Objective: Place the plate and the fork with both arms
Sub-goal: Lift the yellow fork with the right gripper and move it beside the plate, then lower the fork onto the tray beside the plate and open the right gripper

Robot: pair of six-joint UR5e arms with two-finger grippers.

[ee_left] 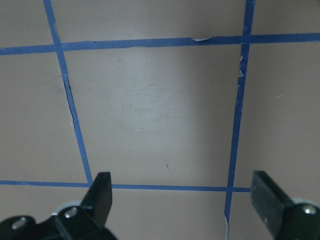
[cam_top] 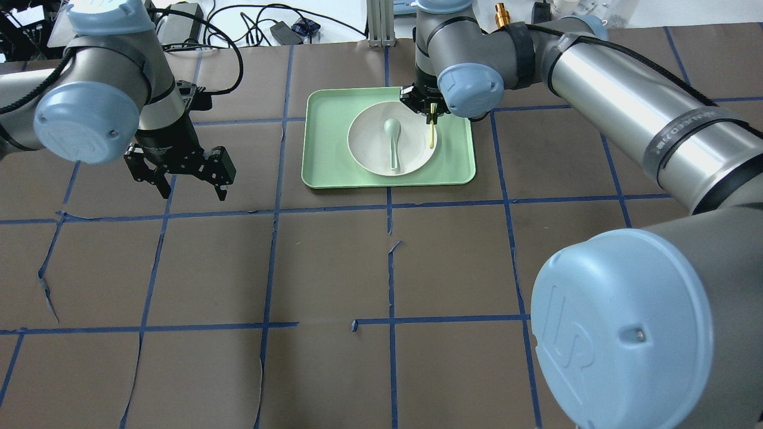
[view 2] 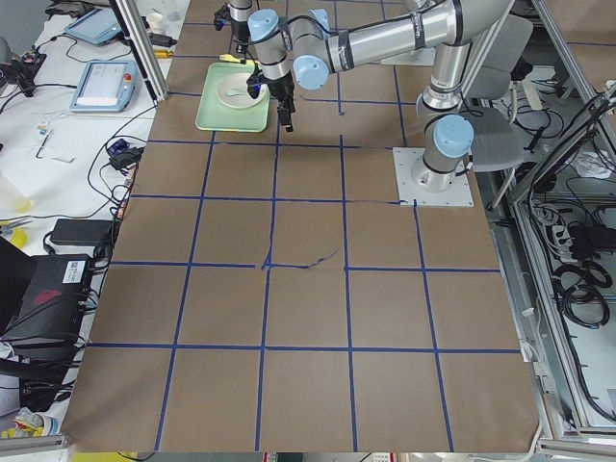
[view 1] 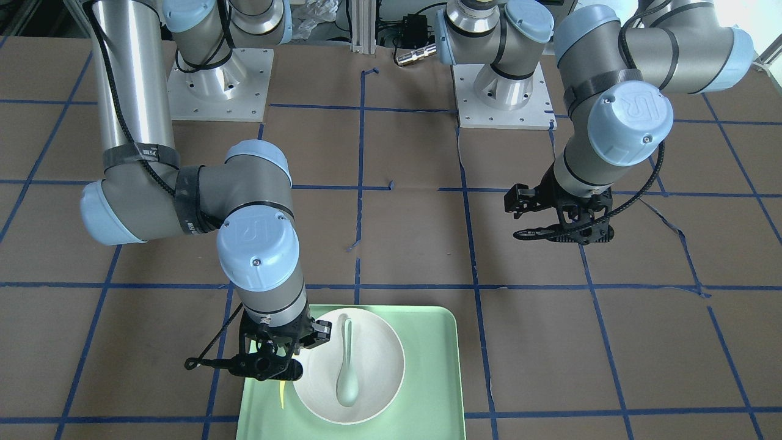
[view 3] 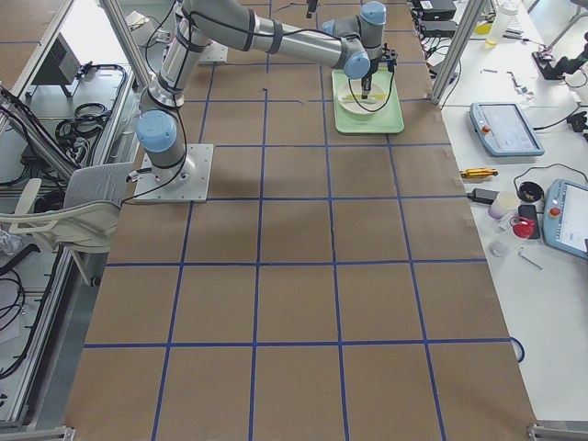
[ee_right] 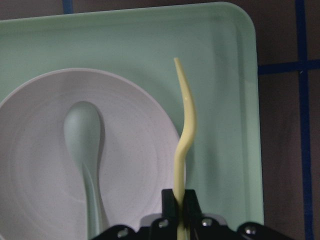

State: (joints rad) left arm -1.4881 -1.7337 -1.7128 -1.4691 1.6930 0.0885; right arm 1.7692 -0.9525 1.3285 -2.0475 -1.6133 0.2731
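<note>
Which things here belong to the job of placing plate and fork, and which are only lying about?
Belong to the job: plate, on the tray; fork, held by the shut right end effector; left end effector, open and empty.
Only lying about: spoon, in the plate; tray.

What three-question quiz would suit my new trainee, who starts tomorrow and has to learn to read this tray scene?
1. True or false: the right gripper is shut on the fork.
2. What lies in the plate? A: a knife. B: the spoon. C: nothing.
3. Fill in: the left gripper is ___ and holds nothing.

Key: 1 true; 2 B; 3 open.
</note>
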